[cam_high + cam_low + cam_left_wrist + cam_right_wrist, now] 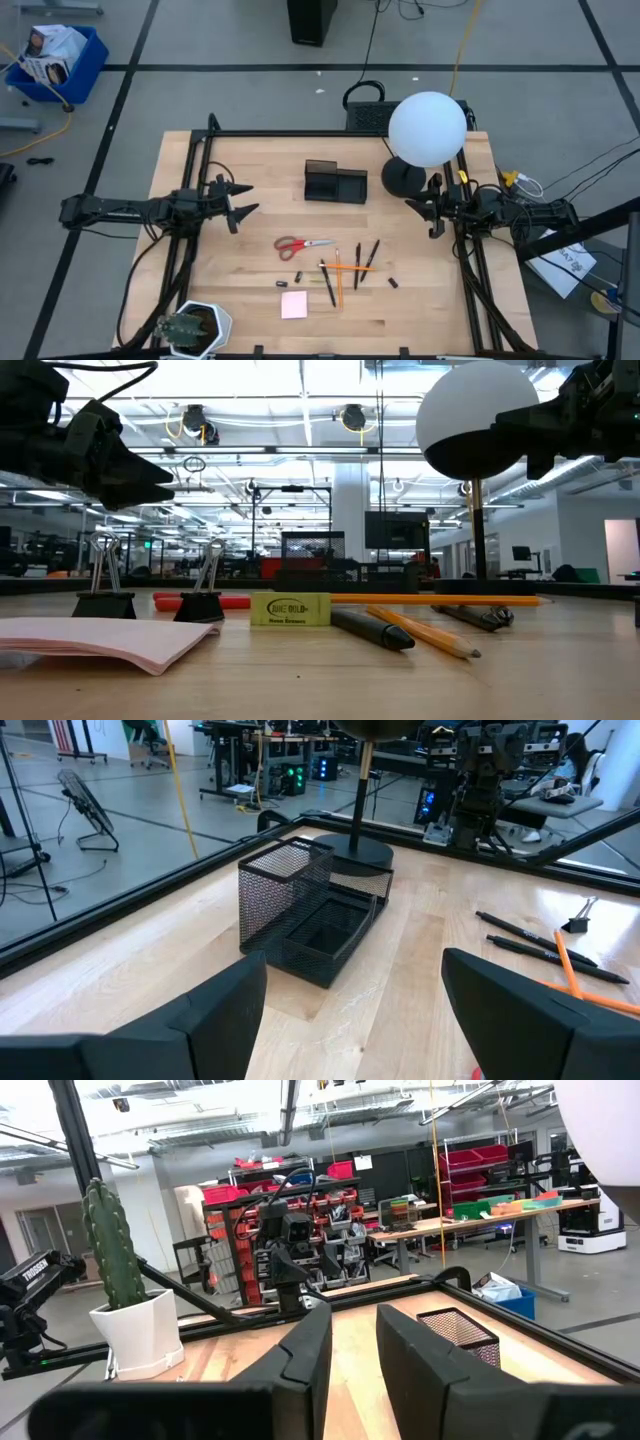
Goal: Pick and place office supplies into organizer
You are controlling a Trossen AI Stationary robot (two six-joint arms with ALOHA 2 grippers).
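Note:
The black mesh organizer point(335, 183) point(310, 915) stands on the table's far middle. Nearer lie red-handled scissors point(303, 244), several pens and pencils point(348, 270) point(420, 630), a pink sticky-note pad point(294, 305) point(100, 640) and small binder clips point(297, 276) point(105, 600), all flat on the wood. My left gripper point(252, 197) point(355, 970) hovers open at the left, pointing at the organizer. My right gripper point(415, 210) point(353, 1315) hovers at the right with a narrow gap between its fingers and nothing in it.
A lamp with a white globe point(427, 128) and round black base point(403, 178) stands just right of the organizer, close to my right gripper. A potted cactus point(195, 328) sits at the near left corner. A yellow-labelled eraser point(290, 609) lies among the supplies.

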